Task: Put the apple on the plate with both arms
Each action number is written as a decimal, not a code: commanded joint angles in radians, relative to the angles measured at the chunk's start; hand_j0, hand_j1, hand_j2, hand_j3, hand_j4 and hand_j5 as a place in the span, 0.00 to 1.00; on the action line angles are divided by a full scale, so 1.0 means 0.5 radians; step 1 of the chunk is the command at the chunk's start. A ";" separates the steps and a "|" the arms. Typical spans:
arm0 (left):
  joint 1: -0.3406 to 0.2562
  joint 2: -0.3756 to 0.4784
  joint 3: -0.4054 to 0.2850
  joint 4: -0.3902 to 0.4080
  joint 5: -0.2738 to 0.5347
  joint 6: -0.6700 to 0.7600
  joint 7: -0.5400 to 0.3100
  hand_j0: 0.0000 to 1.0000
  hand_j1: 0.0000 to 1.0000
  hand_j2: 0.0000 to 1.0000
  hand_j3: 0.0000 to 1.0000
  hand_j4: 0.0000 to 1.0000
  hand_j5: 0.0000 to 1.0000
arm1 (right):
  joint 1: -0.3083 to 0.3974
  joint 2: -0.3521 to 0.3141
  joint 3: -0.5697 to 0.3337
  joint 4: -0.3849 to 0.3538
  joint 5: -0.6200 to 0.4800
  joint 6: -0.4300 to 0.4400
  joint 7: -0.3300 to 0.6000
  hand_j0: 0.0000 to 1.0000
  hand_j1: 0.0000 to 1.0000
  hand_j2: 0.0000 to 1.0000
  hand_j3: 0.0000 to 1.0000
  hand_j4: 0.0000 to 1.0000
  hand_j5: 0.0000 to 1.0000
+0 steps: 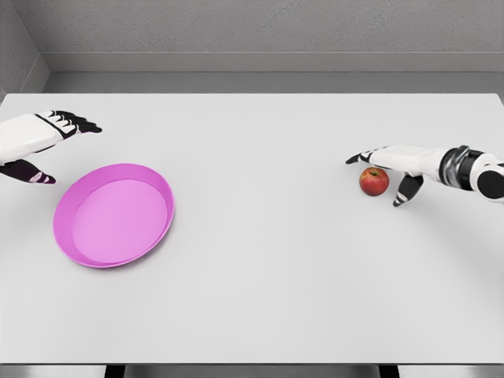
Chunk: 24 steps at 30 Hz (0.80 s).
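Left robot hand [49, 146]: sits at the far left edge of the bench [268, 299], fingers spread loose and holding nothing. It's just up and left of the plate, not touching it.

Plate [114, 214]: pink, shallow, left side of the bench, looks tipped a bit toward the camera. Nothing in it.

Apple [374, 181]: small red one, way over on the right, well apart from the plate. It's resting on the bench, not lifted.

Right robot hand [390, 172]: comes in from the right, fingers stretched out wide over and around the apple, thumb hanging down just right of it. Holding nothing, as far as I can see. Can't tell if the fingers are actually touching the apple's top or just hovering.

Apple vs hand: basically tucked under the fingers, between fingertips and thumb, so pretty well lined up for a grab.

What could go wrong: it's round, so a sloppy close probably nudges it and it rolls away left. Also the plate is far off, so I'd guess a handover or a long carry, and a weak pinch could drop it midway.
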 commanded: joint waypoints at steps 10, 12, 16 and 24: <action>0.000 -0.011 0.016 0.003 -0.007 0.004 0.001 1.00 1.00 1.00 1.00 1.00 1.00 | 0.000 0.000 0.004 -0.010 -0.001 -0.013 0.116 0.46 0.46 0.46 0.46 0.46 0.46; 0.000 -0.008 0.016 -0.003 -0.007 0.004 0.001 1.00 1.00 1.00 1.00 1.00 1.00 | 0.000 0.000 0.001 -0.010 -0.001 -0.013 0.119 0.44 0.44 0.44 0.44 0.44 0.44; 0.000 -0.008 0.016 -0.006 -0.007 0.004 0.001 1.00 1.00 1.00 1.00 1.00 1.00 | 0.000 0.000 0.001 -0.013 -0.001 -0.010 0.119 0.43 0.43 0.43 0.43 0.43 0.43; 0.000 -0.008 0.016 -0.006 -0.007 0.004 0.001 1.00 1.00 1.00 1.00 1.00 1.00 | -0.040 -0.015 -0.014 -0.075 -0.001 -0.004 0.122 0.43 0.43 0.43 0.43 0.43 0.43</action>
